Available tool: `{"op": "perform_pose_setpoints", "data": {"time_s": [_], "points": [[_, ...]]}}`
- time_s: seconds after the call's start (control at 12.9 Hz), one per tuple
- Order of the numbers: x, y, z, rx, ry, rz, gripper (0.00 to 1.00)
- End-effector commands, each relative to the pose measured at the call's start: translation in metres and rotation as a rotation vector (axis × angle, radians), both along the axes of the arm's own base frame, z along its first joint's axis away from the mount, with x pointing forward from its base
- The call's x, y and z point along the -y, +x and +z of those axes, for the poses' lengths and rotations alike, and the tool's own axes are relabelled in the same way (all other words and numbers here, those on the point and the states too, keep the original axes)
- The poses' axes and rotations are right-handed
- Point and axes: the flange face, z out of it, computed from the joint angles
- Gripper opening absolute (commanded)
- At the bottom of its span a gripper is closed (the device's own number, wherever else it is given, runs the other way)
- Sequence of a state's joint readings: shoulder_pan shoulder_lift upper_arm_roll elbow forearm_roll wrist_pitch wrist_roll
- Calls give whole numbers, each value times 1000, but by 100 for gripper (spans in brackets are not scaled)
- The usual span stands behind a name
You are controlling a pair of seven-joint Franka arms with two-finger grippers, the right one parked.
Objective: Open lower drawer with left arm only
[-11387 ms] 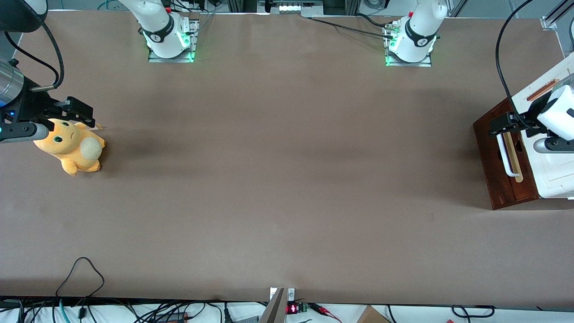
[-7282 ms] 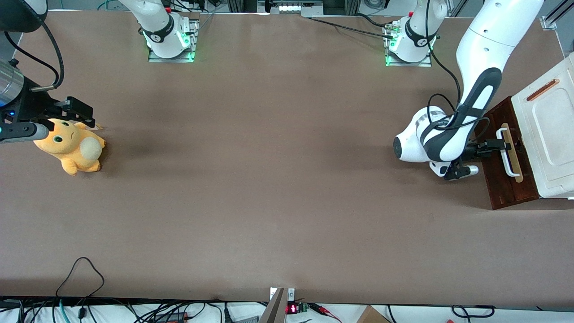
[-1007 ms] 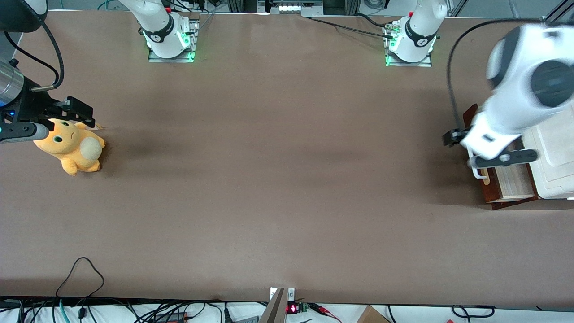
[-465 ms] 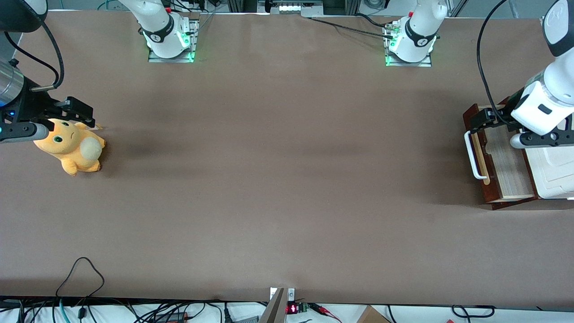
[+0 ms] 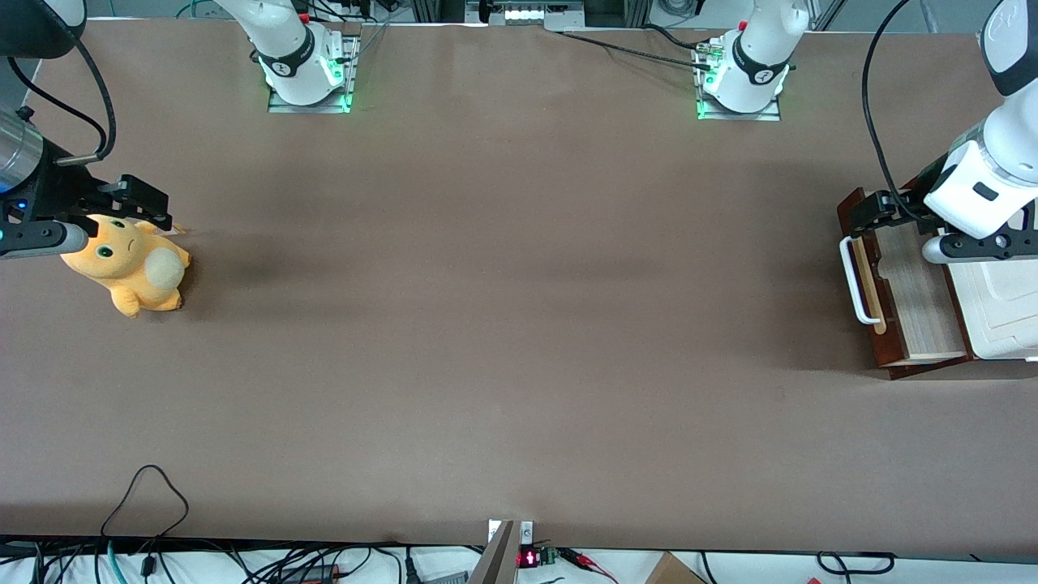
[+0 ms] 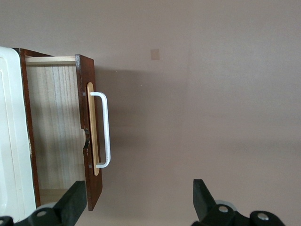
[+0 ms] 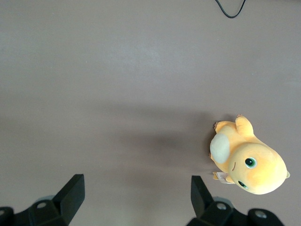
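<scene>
The lower drawer (image 5: 912,300) stands pulled out from the white cabinet (image 5: 1001,308), showing its pale wood tray (image 6: 54,132). Its dark red-brown front (image 6: 83,117) carries a white bar handle (image 5: 850,280) (image 6: 106,129) over a tan strip. The left arm (image 5: 985,182) hangs over the cabinet and drawer. Its gripper (image 5: 876,209) (image 6: 138,207) is open, raised above the drawer front's end farther from the front camera. It touches nothing, and only bare table and the drawer front's corner show between its fingers.
A yellow plush toy (image 5: 130,264) (image 7: 249,160) lies toward the parked arm's end of the table. Two arm bases (image 5: 742,81) are bolted along the table's edge farthest from the front camera. A black cable loop (image 5: 146,487) lies near the camera-side edge.
The drawer was shut in the oldest frames and now stands pulled out. Over the last second the arm shifted slightly at the same height over the cabinet.
</scene>
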State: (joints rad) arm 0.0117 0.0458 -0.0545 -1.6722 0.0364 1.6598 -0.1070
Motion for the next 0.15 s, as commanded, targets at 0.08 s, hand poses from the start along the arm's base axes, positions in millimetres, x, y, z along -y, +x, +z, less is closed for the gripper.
{"op": "perform_pose_setpoints", "data": {"time_s": [0.08], "points": [[0,-6,6,16,-16,-16,100]]}}
